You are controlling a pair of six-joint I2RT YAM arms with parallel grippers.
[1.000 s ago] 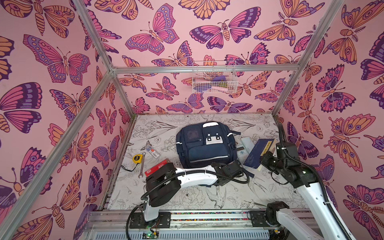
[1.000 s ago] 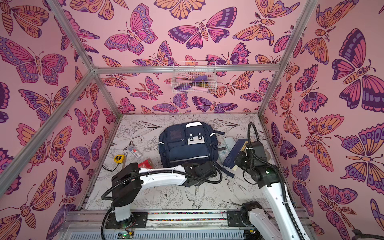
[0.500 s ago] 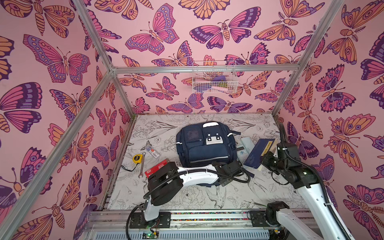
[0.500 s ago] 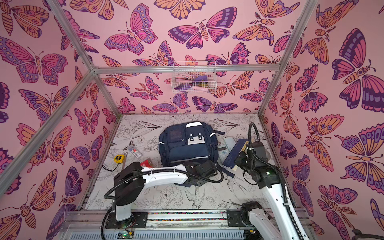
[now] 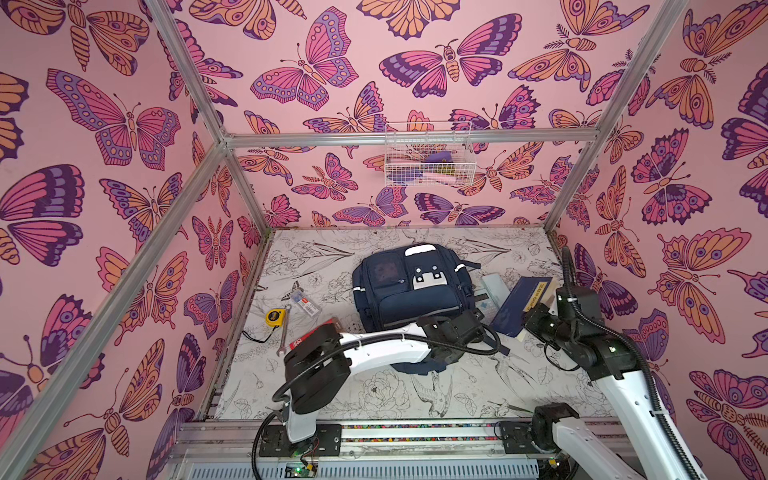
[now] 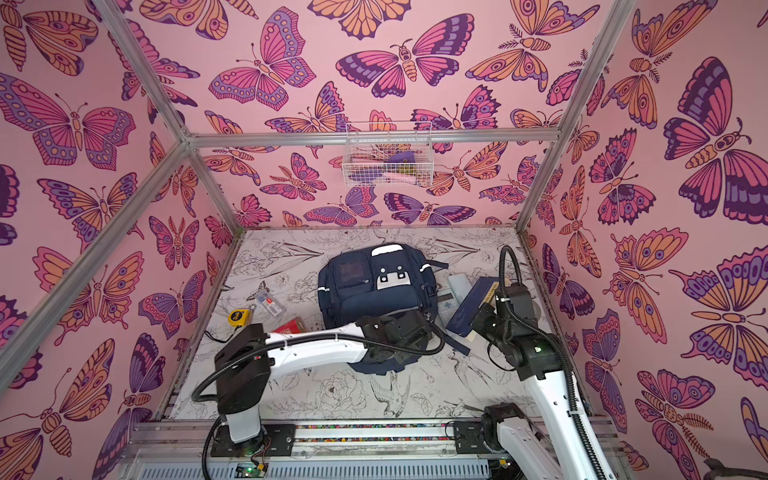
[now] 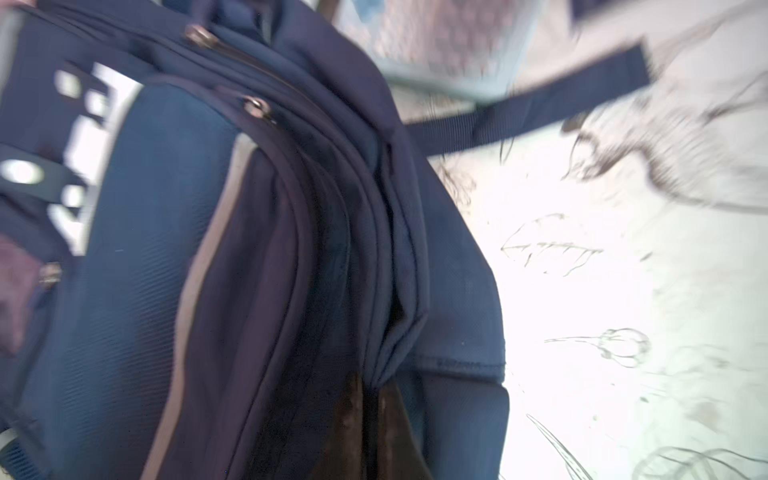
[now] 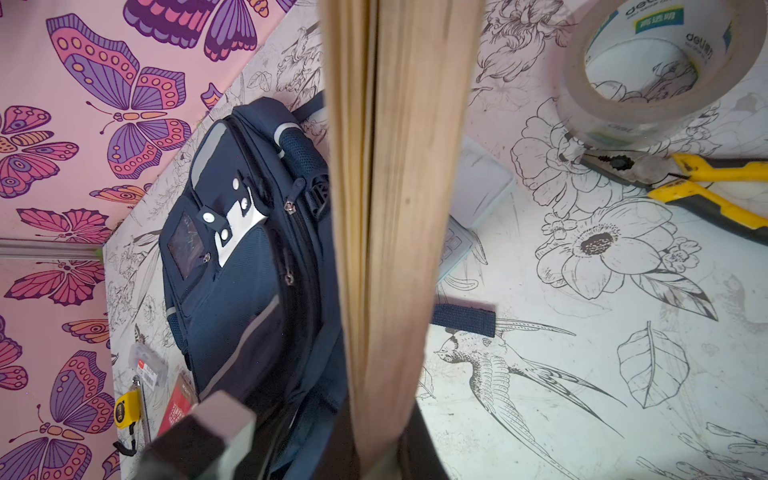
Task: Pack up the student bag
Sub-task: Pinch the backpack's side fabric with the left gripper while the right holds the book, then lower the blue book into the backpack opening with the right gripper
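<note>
The navy student bag (image 5: 409, 291) (image 6: 374, 286) lies flat on the floor mat in both top views, white patch up. My left gripper (image 7: 370, 419) is at the bag's near right corner (image 5: 467, 328), shut on a fold of navy fabric beside the dark zip opening (image 7: 332, 291). My right gripper (image 8: 382, 453) (image 5: 530, 322) is just right of the bag, shut on a blue-covered book (image 5: 521, 299) (image 6: 473, 307). The book's yellowed page edge (image 8: 399, 208) stands upright before the wrist camera and hides part of the bag (image 8: 232, 270).
A yellow tape measure (image 5: 275, 316), a wrench (image 5: 284, 332), a small clear box (image 5: 305, 301) and a red packet (image 6: 291, 326) lie left of the bag. A pale blue case (image 5: 494, 289) lies between bag and book. A tape roll (image 8: 648, 70) and yellow-handled pliers (image 8: 706, 187) sit at the right. A wire basket (image 5: 428, 156) hangs on the back wall.
My left gripper has closed on the bag's fabric at its near right corner. The right arm and the book have barely moved.
</note>
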